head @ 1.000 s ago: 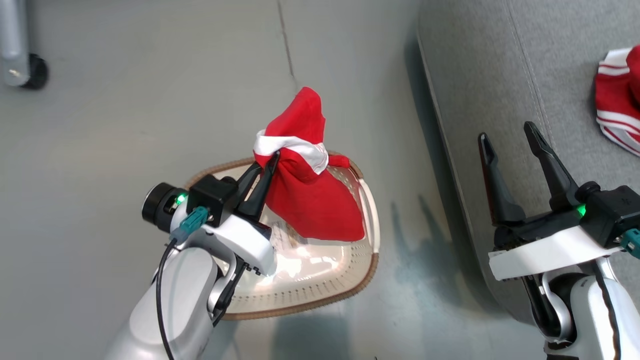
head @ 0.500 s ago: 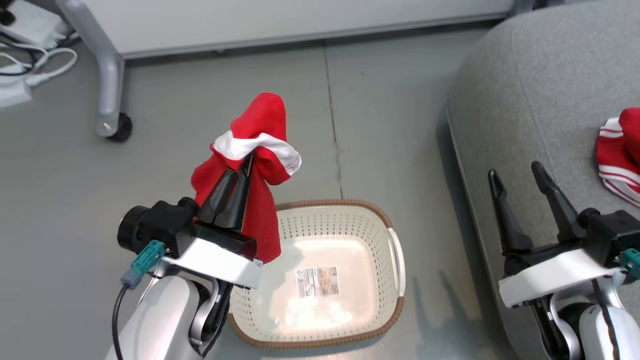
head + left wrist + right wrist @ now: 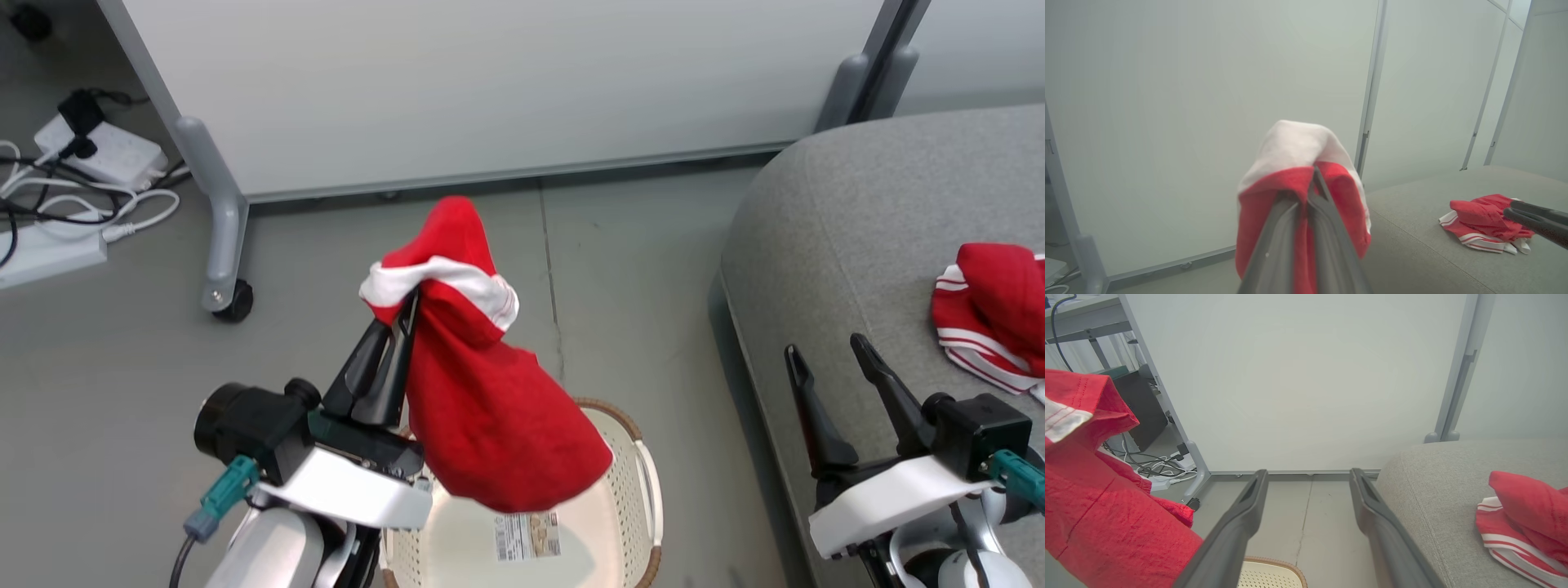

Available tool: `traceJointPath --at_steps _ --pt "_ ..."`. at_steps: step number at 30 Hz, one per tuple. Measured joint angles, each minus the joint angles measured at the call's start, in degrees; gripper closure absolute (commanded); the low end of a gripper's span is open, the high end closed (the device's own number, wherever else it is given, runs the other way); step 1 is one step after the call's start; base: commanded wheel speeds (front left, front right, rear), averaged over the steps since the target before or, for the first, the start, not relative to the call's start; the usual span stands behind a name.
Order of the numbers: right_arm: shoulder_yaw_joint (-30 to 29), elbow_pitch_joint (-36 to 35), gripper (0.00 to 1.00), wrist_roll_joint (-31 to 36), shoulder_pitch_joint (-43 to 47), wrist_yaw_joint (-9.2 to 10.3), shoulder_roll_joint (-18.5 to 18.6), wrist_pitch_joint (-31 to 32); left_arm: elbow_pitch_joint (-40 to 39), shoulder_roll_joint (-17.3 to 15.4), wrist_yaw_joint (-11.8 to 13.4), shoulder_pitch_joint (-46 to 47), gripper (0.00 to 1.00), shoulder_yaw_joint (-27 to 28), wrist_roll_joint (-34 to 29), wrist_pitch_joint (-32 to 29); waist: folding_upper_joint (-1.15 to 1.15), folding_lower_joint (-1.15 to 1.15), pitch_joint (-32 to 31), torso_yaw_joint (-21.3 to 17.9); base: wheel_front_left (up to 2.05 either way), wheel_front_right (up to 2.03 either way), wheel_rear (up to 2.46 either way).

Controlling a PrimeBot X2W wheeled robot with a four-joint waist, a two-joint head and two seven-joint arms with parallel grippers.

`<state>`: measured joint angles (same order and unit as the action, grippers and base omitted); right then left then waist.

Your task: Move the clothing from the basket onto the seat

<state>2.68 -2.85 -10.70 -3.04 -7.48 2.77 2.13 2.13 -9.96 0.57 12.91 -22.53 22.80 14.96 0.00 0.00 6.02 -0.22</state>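
Your left gripper (image 3: 411,309) is clamped on a red garment (image 3: 498,425). Its two dark fingers (image 3: 365,369) are pinched together just under the white trim (image 3: 445,278), so the cloth peaks above the tips and the bulk hangs as a loose pouch toward 5 o'clock in the head view. That high pinch looks chosen to lift the whole piece clear: the hem hangs over the basket (image 3: 647,482) at 6 o'clock without appearing to touch it, and the part of the basket floor you can see holds only a label (image 3: 526,535). The seat (image 3: 849,229) lies at 3 o'clock, well apart from the held cloth, and a second garment (image 3: 992,327) already lies crumpled on it. Your right gripper (image 3: 824,349) hovers over the seat's near edge, spread wide and empty, probably parked there to leave the carrying arm room. The left wrist view adds what the head view cannot: the fingers meeting tight through the fabric, with the second garment beyond at 3 o'clock. The right wrist view shows the stitching on the hanging cloth and the basket rim at 6 o'clock. I judge the carry across to the seat comes next.
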Motion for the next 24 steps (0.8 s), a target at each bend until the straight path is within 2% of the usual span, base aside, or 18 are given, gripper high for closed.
traceJointPath --at_steps 10,24 --pt "0.64 -0.27 0.00 -0.97 2.84 0.00 0.00 0.96 -2.50 -0.70 0.94 -5.04 1.00 -0.86 0.53 -0.80 0.00 0.00 -4.34 -0.54 0.00 0.00 0.00" --pt "1.32 -0.60 0.00 -1.81 3.58 0.00 0.00 1.12 -3.48 -1.60 1.36 -5.68 1.00 -1.34 1.00 -1.38 0.00 0.00 -4.62 -0.43 0.00 0.00 0.00"
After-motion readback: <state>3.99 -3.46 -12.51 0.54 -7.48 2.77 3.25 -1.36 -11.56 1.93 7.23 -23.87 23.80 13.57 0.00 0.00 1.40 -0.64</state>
